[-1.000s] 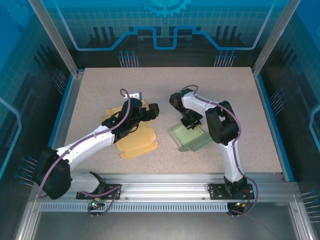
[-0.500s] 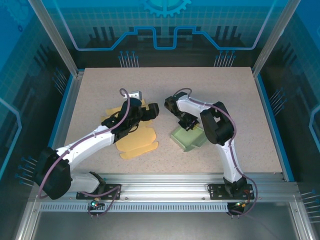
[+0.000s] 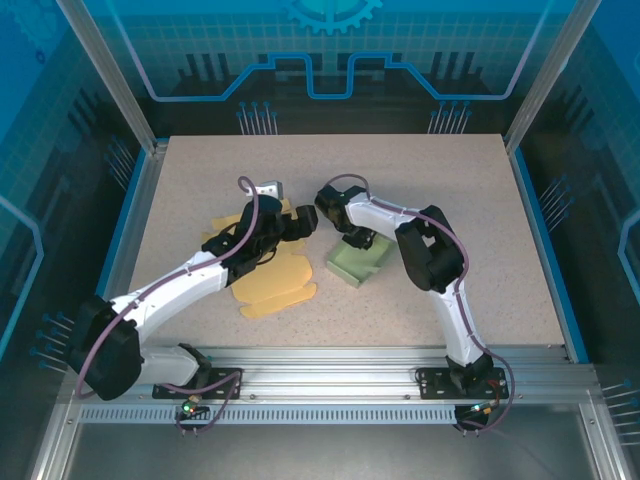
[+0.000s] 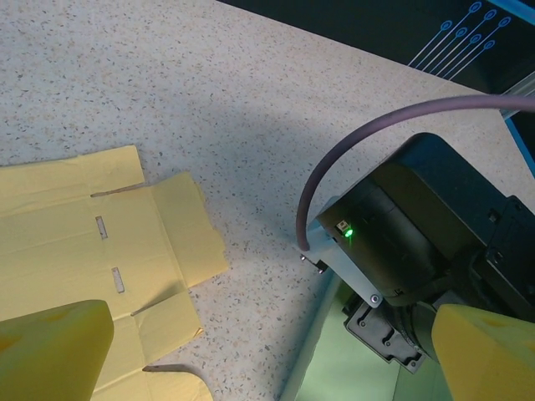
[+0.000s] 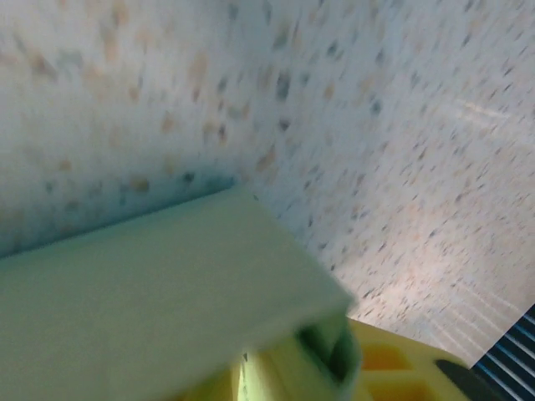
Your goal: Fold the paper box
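Note:
A pale green paper box [image 3: 358, 262], partly folded with raised walls, lies at mid-table. My right gripper [image 3: 354, 240] is down at its far edge. The right wrist view is blurred: a green wall of the box [image 5: 142, 292] lies right against a yellow finger [image 5: 393, 368], and I cannot tell how the jaws stand. A flat yellow paper box blank [image 3: 270, 285] lies to the left, under my left arm. My left gripper [image 3: 300, 222] hovers open between the two, its yellow fingers [image 4: 50, 342] wide apart over bare table, with the green box [image 4: 334, 376] below the right wrist.
The speckled table [image 3: 450, 180] has free room at the back and right. Metal frame rails [image 3: 330, 365] run along the near edge, and blue side rails [image 3: 545, 240] bound the table.
My right arm has swung left, and the green box has slid with it toward the yellow blank. The left arm has not moved.

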{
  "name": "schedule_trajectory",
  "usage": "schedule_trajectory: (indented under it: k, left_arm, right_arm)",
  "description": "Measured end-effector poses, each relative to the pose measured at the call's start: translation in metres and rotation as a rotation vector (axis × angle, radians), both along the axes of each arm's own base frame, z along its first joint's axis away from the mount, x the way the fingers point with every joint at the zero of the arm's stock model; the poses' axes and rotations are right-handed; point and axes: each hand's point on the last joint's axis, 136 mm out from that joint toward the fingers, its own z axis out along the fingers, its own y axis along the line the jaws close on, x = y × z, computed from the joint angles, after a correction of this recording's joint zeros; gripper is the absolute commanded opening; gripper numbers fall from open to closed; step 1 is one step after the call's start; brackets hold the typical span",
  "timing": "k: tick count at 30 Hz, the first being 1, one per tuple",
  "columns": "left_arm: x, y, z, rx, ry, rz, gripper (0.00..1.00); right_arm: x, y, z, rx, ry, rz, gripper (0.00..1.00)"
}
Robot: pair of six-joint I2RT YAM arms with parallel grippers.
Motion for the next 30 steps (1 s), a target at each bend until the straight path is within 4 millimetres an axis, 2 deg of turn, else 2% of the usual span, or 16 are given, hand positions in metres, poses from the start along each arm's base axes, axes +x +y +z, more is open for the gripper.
schedule_trajectory:
  k: [8, 11, 14, 20, 24, 26, 27, 30]
  left_arm:
    - [-0.002, 0.002, 0.001, 0.001, -0.006, -0.001, 0.99]
    - [-0.002, 0.002, 0.002, 0.002, -0.008, -0.001, 0.99]
    - [-0.002, 0.004, 0.003, 0.001, -0.011, 0.001, 0.99]
    - [-0.001, 0.005, 0.003, 0.007, -0.012, 0.001, 0.99]
    - [-0.002, 0.007, 0.001, 0.029, -0.009, -0.005, 0.97]
    - [-0.003, 0.009, -0.002, 0.054, -0.002, -0.012, 0.91]
    - [-0.003, 0.009, -0.006, 0.071, 0.005, -0.016, 0.86]
    - [-0.001, 0.009, -0.028, 0.14, 0.052, -0.035, 0.66]
  right_arm:
    - [0.002, 0.017, 0.015, 0.053, -0.04, 0.032, 0.68]
    - [0.001, 0.023, 0.029, 0.078, -0.064, 0.042, 0.72]
    - [0.001, 0.028, 0.051, 0.12, -0.104, 0.046, 0.74]
    - [0.0, 0.032, 0.112, 0.25, -0.22, 0.007, 0.75]
    - [-0.011, 0.028, 0.167, 0.386, -0.325, -0.071, 0.84]
    - [-0.023, 0.021, 0.198, 0.472, -0.392, -0.115, 1.0]
    - [-0.032, 0.015, 0.216, 0.522, -0.434, -0.146, 1.0]
    - [-0.065, -0.011, 0.248, 0.636, -0.525, -0.228, 1.0]
